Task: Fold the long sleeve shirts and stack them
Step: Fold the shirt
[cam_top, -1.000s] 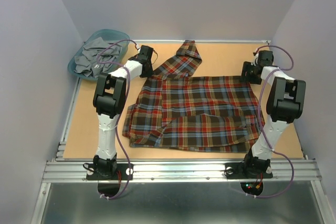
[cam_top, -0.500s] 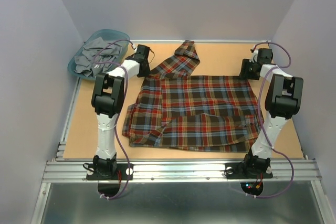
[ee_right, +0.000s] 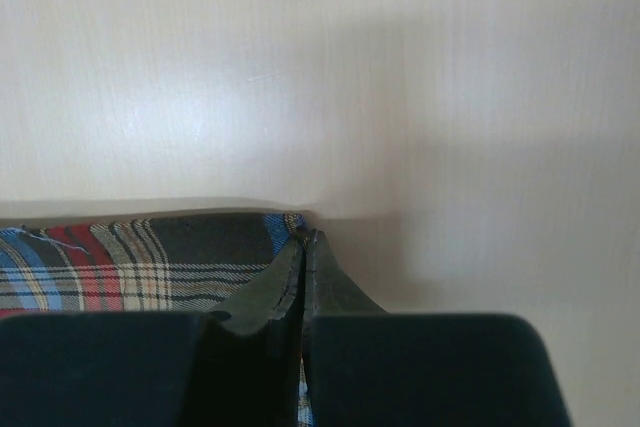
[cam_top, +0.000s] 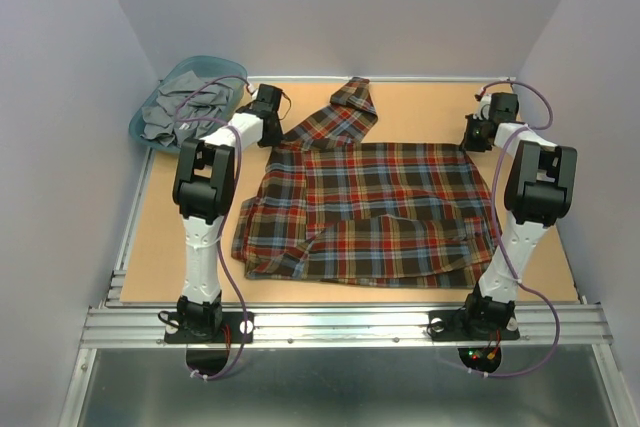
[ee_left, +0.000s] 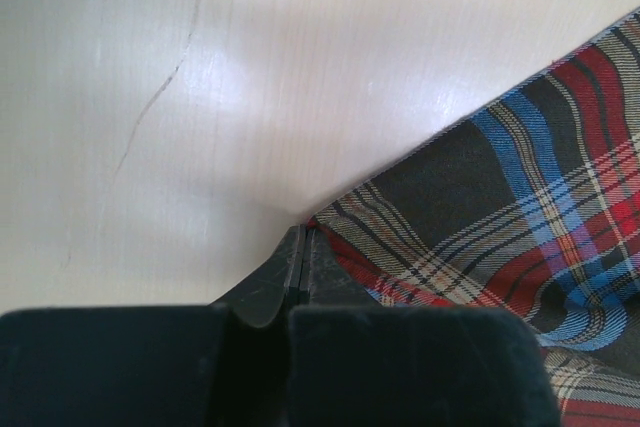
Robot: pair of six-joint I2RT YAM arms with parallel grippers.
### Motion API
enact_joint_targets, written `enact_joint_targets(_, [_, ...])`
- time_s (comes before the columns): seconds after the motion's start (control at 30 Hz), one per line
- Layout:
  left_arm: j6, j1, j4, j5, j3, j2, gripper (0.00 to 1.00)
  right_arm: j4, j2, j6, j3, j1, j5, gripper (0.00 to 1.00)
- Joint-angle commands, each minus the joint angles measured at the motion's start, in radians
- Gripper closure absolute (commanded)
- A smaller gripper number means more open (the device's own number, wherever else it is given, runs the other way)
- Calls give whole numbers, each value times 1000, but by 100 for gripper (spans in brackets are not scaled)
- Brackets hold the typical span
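Red plaid shirt (cam_top: 380, 207) lies long-side left-right, sleeve (cam_top: 352, 112) pointing away, far corners pinched in both jaws

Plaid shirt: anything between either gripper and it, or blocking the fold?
Nothing visible. The left gripper and right gripper are each closed on a far corner of the plaid shirt. The teal basket sits far left, apart from it.

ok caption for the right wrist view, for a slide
Right gripper pinched shut on a corner of the plaid shirt lying on the table
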Motion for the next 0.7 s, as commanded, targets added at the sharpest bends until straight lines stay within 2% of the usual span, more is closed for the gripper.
enact_joint_targets(0.0, [-31,45,-73,-52,23,-5,100,-13,-31,-3,57,-5,79,99])
enact_joint_targets(0.3, [-51,56,-7,-61,11,-86,100,-12,-70,17,123,-5,90,99])
enact_joint_targets(0.53, [-38,60,-1,-67,20,-98,100,-8,-99,26,118,-5,95,99])
enact_joint_targets(0.67, [-20,60,31,-62,-23,-161,100,-7,-145,37,99,-5,81,99])
